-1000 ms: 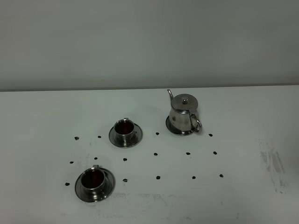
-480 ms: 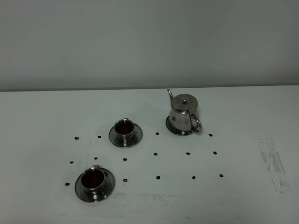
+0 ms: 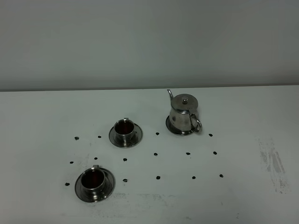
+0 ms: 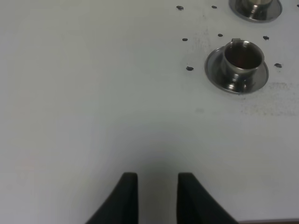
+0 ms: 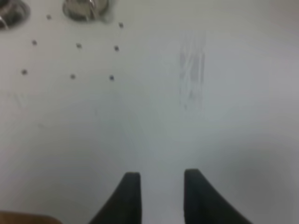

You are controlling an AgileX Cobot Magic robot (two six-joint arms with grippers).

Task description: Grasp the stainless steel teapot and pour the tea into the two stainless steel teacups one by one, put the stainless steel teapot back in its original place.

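Observation:
The stainless steel teapot (image 3: 183,114) stands upright on its small round saucer (image 3: 174,131) at the back right, spout to the back, loop handle to the front right. Two steel teacups stand on saucers, one in the middle (image 3: 125,129) and one at the front left (image 3: 95,179). Both hold reddish-brown tea (image 3: 95,177). Neither gripper shows in the high view. In the left wrist view my left gripper (image 4: 157,179) is open and empty over bare table, well short of the front cup (image 4: 242,57). My right gripper (image 5: 162,179) is open and empty, far from the blurred teapot base (image 5: 86,6).
Small black dots (image 3: 158,177) mark the white table (image 3: 243,196) around the cups and teapot. A faint grey scuff (image 3: 272,163) lies at the right. A plain wall rises behind the table's back edge.

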